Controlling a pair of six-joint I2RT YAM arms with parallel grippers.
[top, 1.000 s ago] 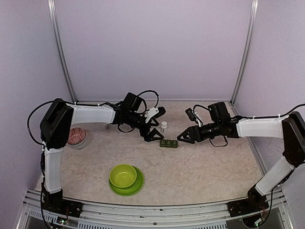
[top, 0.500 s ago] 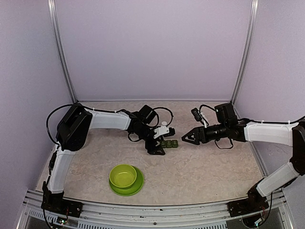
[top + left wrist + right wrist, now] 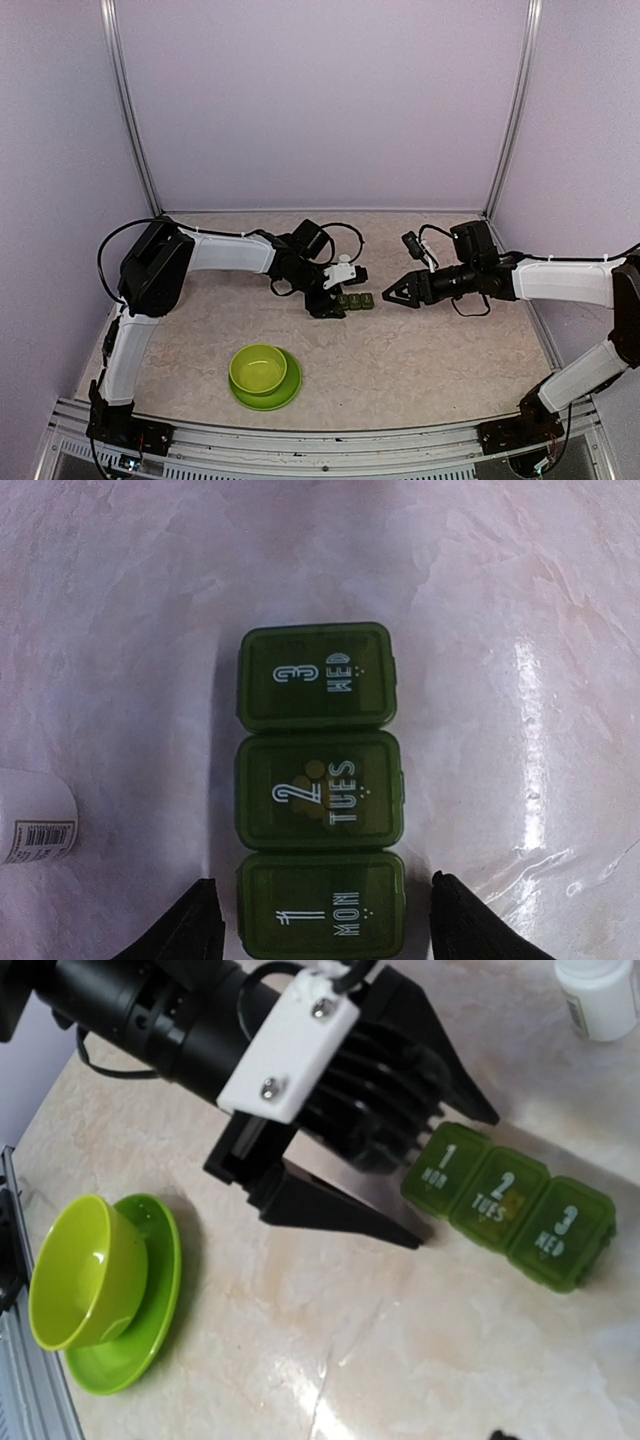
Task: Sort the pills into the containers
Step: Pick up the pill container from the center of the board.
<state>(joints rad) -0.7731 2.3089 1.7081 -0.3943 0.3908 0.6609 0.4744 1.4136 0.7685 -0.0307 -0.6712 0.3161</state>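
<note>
The containers (image 3: 356, 301) are a dark green strip of three lidded compartments marked 1 MON, 2 TUES, 3 WED (image 3: 318, 790), lying mid-table with lids down (image 3: 510, 1205). Yellowish round pills (image 3: 310, 780) show through the lid of compartment 2. My left gripper (image 3: 322, 885) is open and straddles compartment 1, with a gap on each side (image 3: 338, 302). My right gripper (image 3: 388, 296) hovers just right of the strip, open, with nothing between its fingers.
A small white bottle (image 3: 35, 815) stands close beside the strip, behind the left gripper (image 3: 600, 995). A lime-green bowl (image 3: 258, 368) on its plate (image 3: 287, 392) sits near the front. Lilac walls close in the table.
The left arm has swung in over the strip and its jaws have narrowed around compartment 1. The right gripper has drawn back a little to the right.
</note>
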